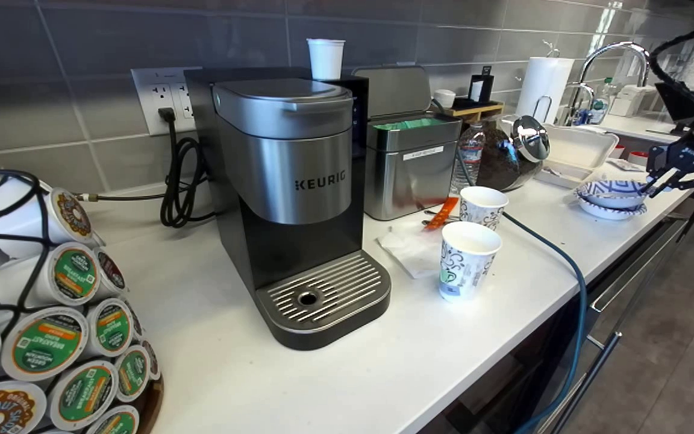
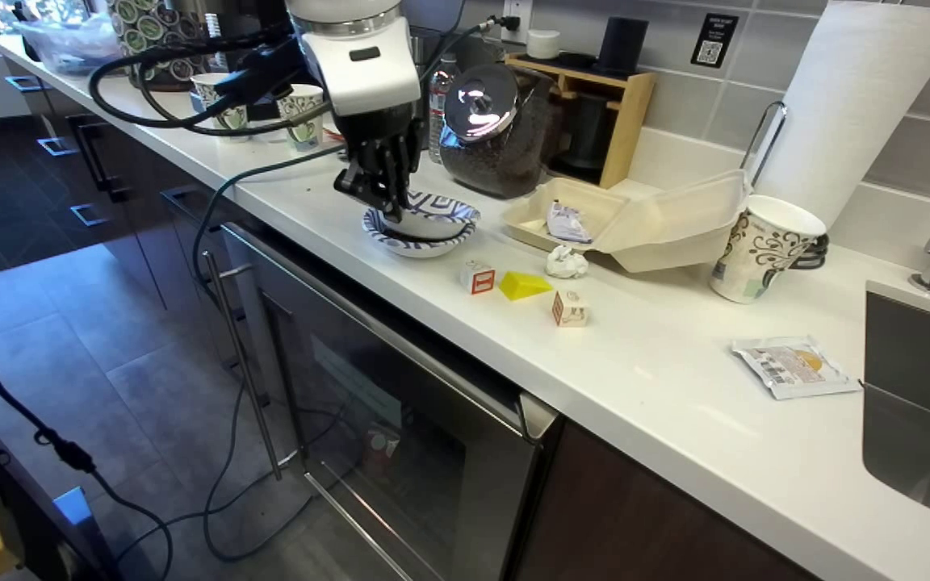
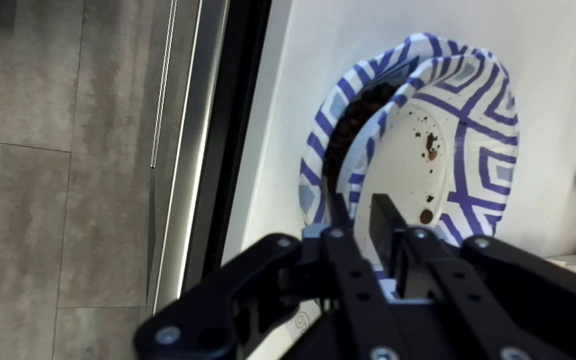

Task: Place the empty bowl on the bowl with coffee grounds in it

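Observation:
The empty bowl [image 3: 408, 155], white with a blue pattern and a few dark specks inside, sits tilted in the bowl with coffee grounds [image 3: 324, 125]. That lower bowl has the same pattern, stands on the counter, and shows dark grounds on one side in the wrist view. In both exterior views the empty bowl [image 1: 615, 188] [image 2: 447, 208] is over the lower bowl [image 1: 611, 211] [image 2: 421, 248]. My gripper [image 3: 360, 205] [image 1: 653, 188] [image 2: 396, 211] is at the empty bowl's near rim, fingers partly open with a gap; the rim passes between them. Whether a finger touches it is hidden.
Lettered blocks [image 2: 478, 277] [image 2: 570, 309], a yellow wedge [image 2: 525, 285] and crumpled paper [image 2: 566, 262] lie beside the bowls. An open takeout container [image 2: 651, 234] and a coffee bean jar [image 2: 497, 153] stand behind. A cable [image 1: 564, 256] crosses the counter.

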You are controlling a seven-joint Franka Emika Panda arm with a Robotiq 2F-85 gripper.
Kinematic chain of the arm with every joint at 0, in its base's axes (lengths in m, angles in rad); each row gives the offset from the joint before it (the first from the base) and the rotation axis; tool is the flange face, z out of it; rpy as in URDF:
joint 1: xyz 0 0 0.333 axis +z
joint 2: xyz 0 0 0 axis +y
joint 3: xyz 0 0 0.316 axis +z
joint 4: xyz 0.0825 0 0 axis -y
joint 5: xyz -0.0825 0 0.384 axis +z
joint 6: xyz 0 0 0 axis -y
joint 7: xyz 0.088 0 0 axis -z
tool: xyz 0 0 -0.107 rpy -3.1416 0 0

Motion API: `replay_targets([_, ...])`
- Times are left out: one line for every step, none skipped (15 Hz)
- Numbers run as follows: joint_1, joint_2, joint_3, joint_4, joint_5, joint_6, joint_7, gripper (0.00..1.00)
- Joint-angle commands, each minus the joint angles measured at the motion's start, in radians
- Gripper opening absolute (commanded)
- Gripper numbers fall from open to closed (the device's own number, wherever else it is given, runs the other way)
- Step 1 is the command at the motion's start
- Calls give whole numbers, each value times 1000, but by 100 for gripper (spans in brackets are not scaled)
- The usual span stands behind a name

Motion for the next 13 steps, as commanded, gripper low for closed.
replay_targets([-5, -11, 9, -9, 5, -3, 20, 51])
replay_targets([-5, -25, 9, -13, 4, -1, 17, 58])
replay_targets([-2, -54, 6, -20, -7, -5, 15, 67])
replay_targets([4, -76, 4, -28, -21, 4, 17, 73])
replay_targets([14, -112, 0, -39, -53, 10, 26, 82])
replay_targets([25, -142, -4, -47, -101, 15, 44, 88])
replay_targets([40, -184, -6, -65, -173, 34, 72, 95])
replay_targets([52, -223, -4, -79, -254, 39, 95, 100])
replay_targets([65, -268, 5, -96, -351, 14, 104, 100])
replay_targets([71, -299, 17, -104, -428, -8, 121, 100])
replay_targets([46, -204, 7, -28, -313, -4, 76, 100])
replay_targets([57, -240, 16, -45, -365, -4, 95, 100])
replay_targets([64, -266, 22, -60, -388, -4, 103, 100])
